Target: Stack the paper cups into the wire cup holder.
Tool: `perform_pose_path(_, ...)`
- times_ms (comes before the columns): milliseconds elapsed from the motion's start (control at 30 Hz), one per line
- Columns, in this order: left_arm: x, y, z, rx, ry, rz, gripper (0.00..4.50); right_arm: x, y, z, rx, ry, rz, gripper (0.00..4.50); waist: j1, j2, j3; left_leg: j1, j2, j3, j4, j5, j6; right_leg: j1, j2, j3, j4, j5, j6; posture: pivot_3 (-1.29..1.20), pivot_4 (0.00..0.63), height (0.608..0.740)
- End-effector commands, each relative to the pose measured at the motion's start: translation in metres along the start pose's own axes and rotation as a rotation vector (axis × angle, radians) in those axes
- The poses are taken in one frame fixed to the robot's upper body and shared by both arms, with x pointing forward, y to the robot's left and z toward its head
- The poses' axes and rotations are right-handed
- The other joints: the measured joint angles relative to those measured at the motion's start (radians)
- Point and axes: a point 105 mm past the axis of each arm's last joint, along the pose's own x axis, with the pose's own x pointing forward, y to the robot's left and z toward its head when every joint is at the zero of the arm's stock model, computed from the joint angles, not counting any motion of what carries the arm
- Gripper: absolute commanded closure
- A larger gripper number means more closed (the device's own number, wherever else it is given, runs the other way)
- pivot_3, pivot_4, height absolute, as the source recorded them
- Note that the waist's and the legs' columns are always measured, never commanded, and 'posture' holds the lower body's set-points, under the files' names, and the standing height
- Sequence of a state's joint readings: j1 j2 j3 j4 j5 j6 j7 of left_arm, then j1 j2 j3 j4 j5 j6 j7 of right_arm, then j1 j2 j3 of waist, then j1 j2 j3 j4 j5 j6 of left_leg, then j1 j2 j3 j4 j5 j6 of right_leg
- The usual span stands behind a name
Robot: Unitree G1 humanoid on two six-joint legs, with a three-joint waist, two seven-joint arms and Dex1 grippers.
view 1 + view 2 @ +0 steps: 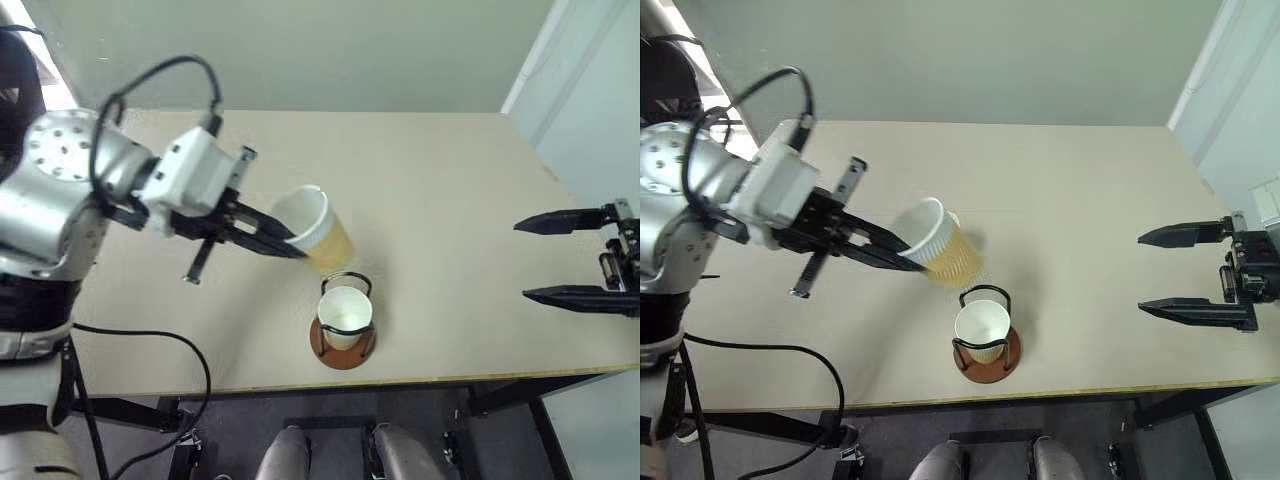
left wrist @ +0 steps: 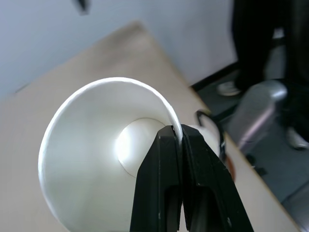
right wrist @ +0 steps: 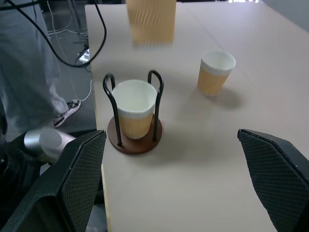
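A tan-yellow ribbed paper cup with a white inside (image 1: pixel 316 232) is hanging tilted in the air, just above and behind the black wire cup holder on its round reddish-brown wooden base (image 1: pixel 343 345). The left gripper (image 1: pixel 285 240) is pinching the cup's rolled rim, one finger inside and one outside, probably so the cup can drop base first. The holder is standing near the beige table's (image 1: pixel 450 220) front edge and is already cradling a second ribbed cup (image 1: pixel 344 315). A third cup (image 3: pixel 215 72) is sitting upright on the table beyond the holder. The right gripper (image 1: pixel 572 258) is waiting spread wide and empty over the table's right edge.
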State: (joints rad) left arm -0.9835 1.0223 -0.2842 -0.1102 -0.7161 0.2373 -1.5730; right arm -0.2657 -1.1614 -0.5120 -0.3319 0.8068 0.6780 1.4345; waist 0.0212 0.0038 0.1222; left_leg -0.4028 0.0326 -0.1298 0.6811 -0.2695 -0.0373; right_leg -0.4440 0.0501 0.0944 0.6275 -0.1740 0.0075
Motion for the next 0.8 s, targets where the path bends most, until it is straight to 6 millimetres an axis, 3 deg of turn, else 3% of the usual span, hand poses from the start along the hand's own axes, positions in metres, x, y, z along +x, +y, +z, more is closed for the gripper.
perform_pose_path(33,0.01,0.001,0.006,0.078,-0.012,-0.113,4.44,-0.004,0.005,0.011,-0.042,-0.008,-0.032,0.04,0.0,0.0,0.0,0.0,0.0,0.0,0.001,0.0,0.0,0.001,-0.001,0.001,0.0,0.0,0.001,0.0,0.15,0.74)
perform_pose_path(300,0.04,-0.005,-0.008,0.123,0.008,-0.279,4.44,-0.007,0.013,0.014,-0.044,0.001,-0.089,0.04,0.001,0.0,0.0,0.0,-0.004,0.007,0.003,-0.003,0.007,0.002,-0.001,0.015,-0.001,-0.001,0.011,0.0,0.15,0.74)
perform_pose_path(800,0.049,-0.004,-0.02,0.166,0.048,-0.334,4.44,-0.009,0.016,0.012,-0.042,0.02,-0.125,0.04,0.003,0.0,0.001,-0.002,-0.005,0.011,0.012,-0.01,0.016,0.003,-0.001,0.018,-0.001,-0.005,0.016,0.0,0.15,0.74)
